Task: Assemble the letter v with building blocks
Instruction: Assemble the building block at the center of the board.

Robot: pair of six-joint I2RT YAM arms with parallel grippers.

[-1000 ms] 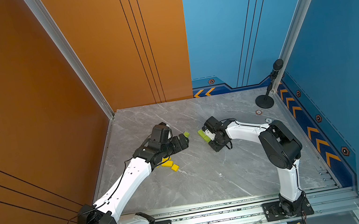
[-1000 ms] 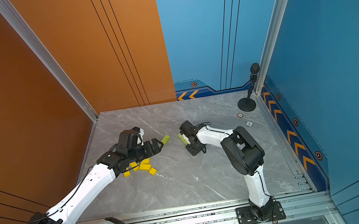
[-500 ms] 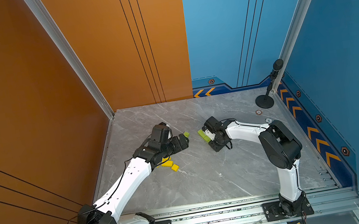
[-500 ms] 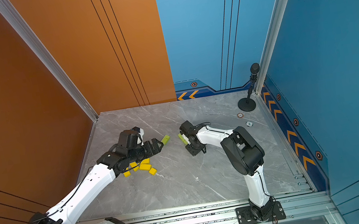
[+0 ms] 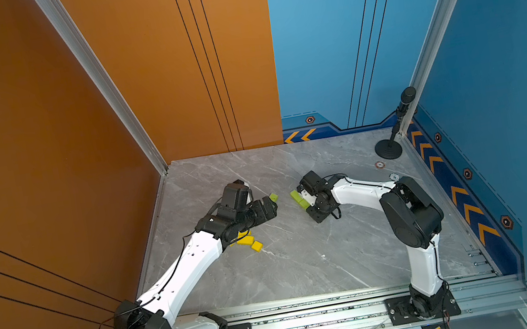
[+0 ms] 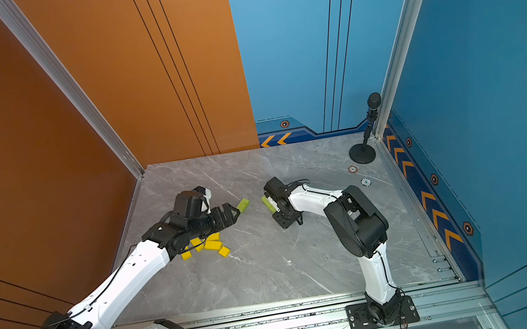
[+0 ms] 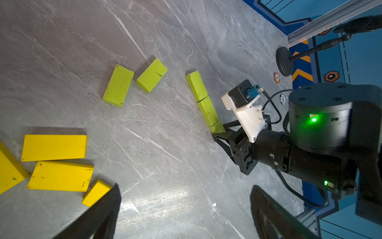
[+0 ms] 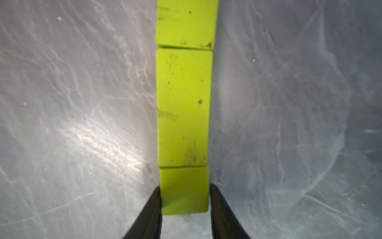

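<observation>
Three lime-green building blocks lie end to end in a straight row (image 8: 184, 103), seen too in the left wrist view (image 7: 203, 99) and in both top views (image 5: 297, 197). My right gripper (image 8: 185, 189) is shut on the small green cube (image 8: 184, 178) at the near end of that row, a finger against each side. Two loose green bricks (image 7: 118, 85) (image 7: 152, 75) lie apart from the row. Several yellow blocks (image 7: 54, 147) (image 6: 212, 245) sit in a cluster under my left arm. My left gripper (image 7: 185, 187) hangs open over bare table, holding nothing.
A black microphone stand (image 5: 389, 151) occupies the back right corner, with two small round markers (image 5: 379, 164) on the table near it. Orange and blue walls enclose the grey marble table (image 5: 307, 259) on three sides. The arms' metal rail (image 5: 317, 319) runs along the front.
</observation>
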